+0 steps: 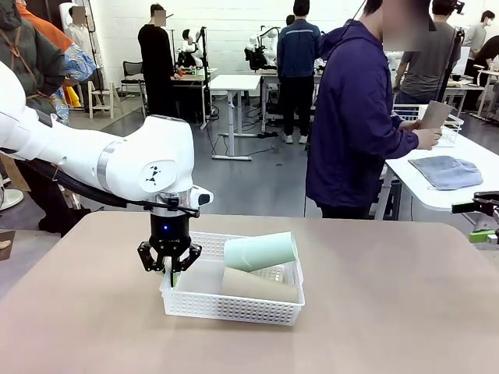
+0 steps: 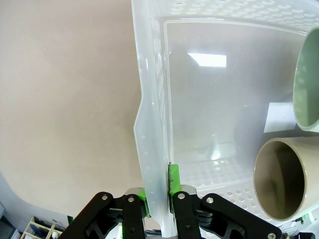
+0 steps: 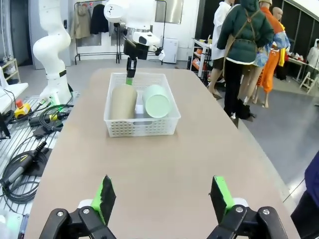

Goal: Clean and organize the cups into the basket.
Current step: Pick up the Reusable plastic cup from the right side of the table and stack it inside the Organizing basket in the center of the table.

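The white lattice basket point(image 1: 234, 315) sits mid-table. A pale mint green cup point(image 1: 261, 252) lies in it, beside a tan-brown cup point(image 1: 257, 284) that lies on its side. My left gripper point(image 1: 171, 274) points straight down and is shut on the rim of the basket's left short end. The left wrist view has the thin wall of the basket point(image 2: 149, 99) pinched in the left gripper point(image 2: 159, 196), and the open mouths of the tan cup point(image 2: 281, 179) and the mint cup point(image 2: 306, 84). My right gripper point(image 3: 162, 199) hangs open over the table's right end, far from the basket point(image 3: 142, 128).
A person in a purple hoodie stands beyond the far edge, holding another tan cup point(image 1: 435, 114) over a side table with a white wire-rimmed basket point(image 1: 451, 128) and a grey cloth point(image 1: 446, 171). Bare tabletop point(image 1: 374, 312) surrounds the basket. Cables point(image 3: 25, 164) lie off the table's edge.
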`<state>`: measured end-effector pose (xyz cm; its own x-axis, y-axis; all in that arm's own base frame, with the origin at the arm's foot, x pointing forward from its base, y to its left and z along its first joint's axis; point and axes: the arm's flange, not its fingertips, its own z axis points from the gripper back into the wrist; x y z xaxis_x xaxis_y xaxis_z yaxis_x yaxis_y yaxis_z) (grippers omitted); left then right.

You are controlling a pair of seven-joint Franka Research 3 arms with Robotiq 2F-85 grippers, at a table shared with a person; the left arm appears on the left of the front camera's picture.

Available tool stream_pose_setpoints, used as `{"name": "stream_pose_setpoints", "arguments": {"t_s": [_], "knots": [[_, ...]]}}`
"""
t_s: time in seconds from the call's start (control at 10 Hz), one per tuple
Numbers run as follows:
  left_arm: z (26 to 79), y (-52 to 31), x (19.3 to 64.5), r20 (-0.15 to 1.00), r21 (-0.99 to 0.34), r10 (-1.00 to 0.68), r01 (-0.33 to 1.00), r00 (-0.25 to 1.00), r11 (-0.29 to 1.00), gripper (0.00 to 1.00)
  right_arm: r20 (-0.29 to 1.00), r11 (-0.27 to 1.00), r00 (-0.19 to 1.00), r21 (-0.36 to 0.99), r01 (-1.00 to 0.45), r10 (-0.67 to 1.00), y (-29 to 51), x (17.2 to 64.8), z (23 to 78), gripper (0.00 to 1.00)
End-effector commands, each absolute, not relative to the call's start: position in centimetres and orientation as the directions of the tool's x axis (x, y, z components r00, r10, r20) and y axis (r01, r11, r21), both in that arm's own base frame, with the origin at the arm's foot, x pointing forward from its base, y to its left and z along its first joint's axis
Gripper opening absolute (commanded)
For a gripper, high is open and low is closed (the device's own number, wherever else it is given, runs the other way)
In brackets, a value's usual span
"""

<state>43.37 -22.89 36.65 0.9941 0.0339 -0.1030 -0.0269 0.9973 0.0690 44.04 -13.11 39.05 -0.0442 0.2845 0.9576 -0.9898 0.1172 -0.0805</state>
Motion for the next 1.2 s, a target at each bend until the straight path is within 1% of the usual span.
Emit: {"name": "stream_pose_setpoints", "arguments": {"t_s": [0.0, 1.1], "knots": [[36.9, -22.89, 43.39, -0.095, 0.074, 0.031, -0.024, 0.995, 0.997, 0.0, 0.958, 0.114, -0.053, -0.088, -0.99, 0.28, -13.02, 43.73, 38.82, 1.0], [36.9, -22.89, 43.39, -0.095, 0.074, 0.031, -0.024, 0.995, 0.997, 0.0, 0.958, 0.114, -0.053, -0.088, -0.99, 0.28, -13.02, 43.73, 38.82, 1.0]]}}
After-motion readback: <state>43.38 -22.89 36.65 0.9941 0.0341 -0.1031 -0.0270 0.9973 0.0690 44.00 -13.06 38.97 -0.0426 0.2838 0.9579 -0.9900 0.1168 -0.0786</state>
